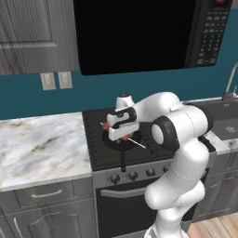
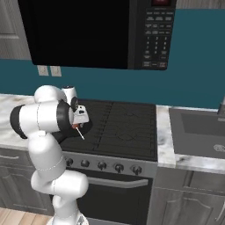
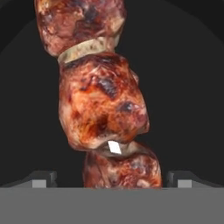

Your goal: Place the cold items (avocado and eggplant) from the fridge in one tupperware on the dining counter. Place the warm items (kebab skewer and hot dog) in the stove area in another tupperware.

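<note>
Two grey fingertips (image 3: 43, 178) sit at the lower corners of the hand view, spread wide, with the skewer (image 3: 103, 109) running down the middle of the frame between them. The jaws are released and grip nothing yet; they straddle the meat, which suggests the gripper (image 1: 122, 133) is lined up to close across the chunks rather than along the stick. Charred red-brown pieces fill the centre of that view against a dark ground, which I take to be the pan (image 1: 122, 143).

In the left base view the gripper hangs low at the centre of the frame, over the pan on the front left burner of the stove (image 1: 100, 153). A red end of the skewer pokes out to the upper left of the hand and its pale stick points to the lower right. The pan's handle reaches toward the bottom of the frame, over the knobs (image 1: 133, 175). In the right base view the gripper (image 2: 79, 121) is at centre left, and the stick slants down toward the stove front.

Pale marbled counter (image 1: 42, 144) lies left of the stove in the left base view. A black microwave (image 2: 88, 33) fills the top of the right base view, against a teal wall (image 2: 193, 61). A sink (image 2: 197, 132) sits at the right edge. Grey cabinets (image 1: 42, 209) run along the bottom.
</note>
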